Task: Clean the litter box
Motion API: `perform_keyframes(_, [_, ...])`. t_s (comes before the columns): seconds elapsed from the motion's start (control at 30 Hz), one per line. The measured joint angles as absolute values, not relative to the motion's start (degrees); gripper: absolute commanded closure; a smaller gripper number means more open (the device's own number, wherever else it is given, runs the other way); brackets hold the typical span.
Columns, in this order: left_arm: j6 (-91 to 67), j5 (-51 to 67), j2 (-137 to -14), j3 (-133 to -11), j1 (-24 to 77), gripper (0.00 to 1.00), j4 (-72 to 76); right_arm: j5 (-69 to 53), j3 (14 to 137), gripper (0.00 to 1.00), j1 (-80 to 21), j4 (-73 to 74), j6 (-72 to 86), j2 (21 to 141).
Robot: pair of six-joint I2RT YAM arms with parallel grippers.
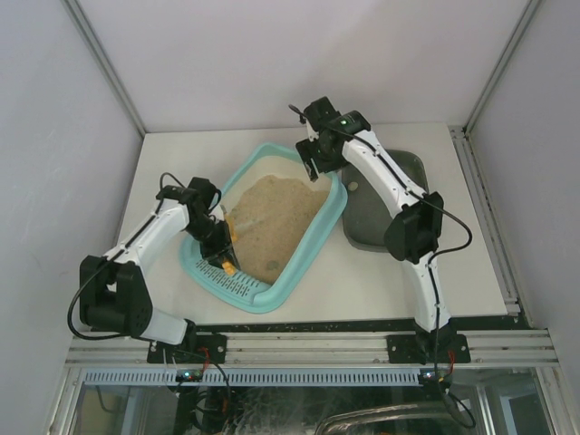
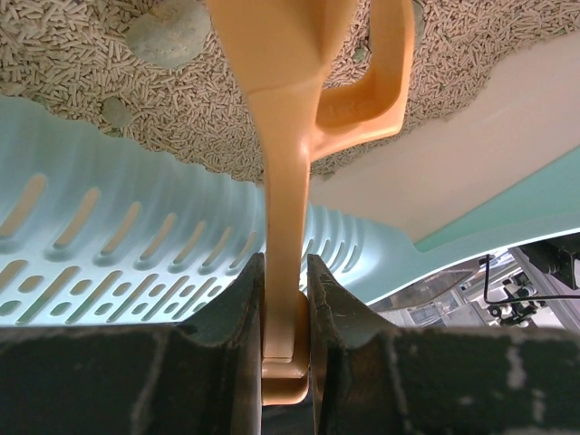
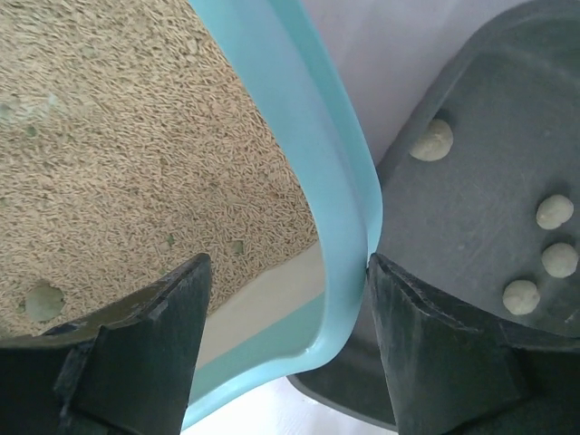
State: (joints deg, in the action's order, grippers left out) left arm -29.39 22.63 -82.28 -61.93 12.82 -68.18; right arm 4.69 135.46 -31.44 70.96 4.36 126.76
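Observation:
The light turquoise litter box (image 1: 337, 214) lies slantwise mid-table with tan litter heaped inside. Over its slotted grate (image 2: 109, 245) my left gripper (image 1: 221, 252) is shut on the handle of an orange scoop (image 2: 286, 172), whose head rests on the litter. Greenish clumps (image 2: 168, 32) lie in the litter ahead of it. My right gripper (image 3: 288, 258) straddles the box's far corner rim (image 3: 299, 118), closing on it. One finger (image 3: 417, 326) is by the rim's outside; the other sits inside, by the litter's edge.
A dark grey tray (image 1: 373, 228) stands right of the box, touching its corner, with several round clumps (image 3: 432, 140) in it. White walls close the table on three sides. A metal rail runs along the near edge.

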Motion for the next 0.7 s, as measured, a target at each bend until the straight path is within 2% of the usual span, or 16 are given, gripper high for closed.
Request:
perform_keyframes(0.17, [-29.34,22.65,-83.26,-62.61,12.75,1.0,-68.12,7.57,132.99,0.31,-31.46,70.81,4.71,126.76])
perform_keyframes(0.3, [-29.32,22.65,-83.64,-62.72,12.73,1.0,-68.01,9.32,130.13,0.41,-31.09,70.59,4.73,125.95])
perform_keyframes(0.4, [-29.32,22.65,-83.66,-62.7,12.73,1.0,-68.01,9.63,125.97,0.55,-30.68,71.09,4.86,124.62])
perform_keyframes(0.63, [-29.21,22.63,-84.58,-63.33,12.73,1.0,-67.94,10.41,124.53,1.0,-30.13,71.05,8.58,124.36])
perform_keyframes(0.7, [-28.34,22.74,-85.08,-63.64,12.8,1.0,-68.42,11.29,126.3,1.0,-30.13,70.5,9.43,125.49])
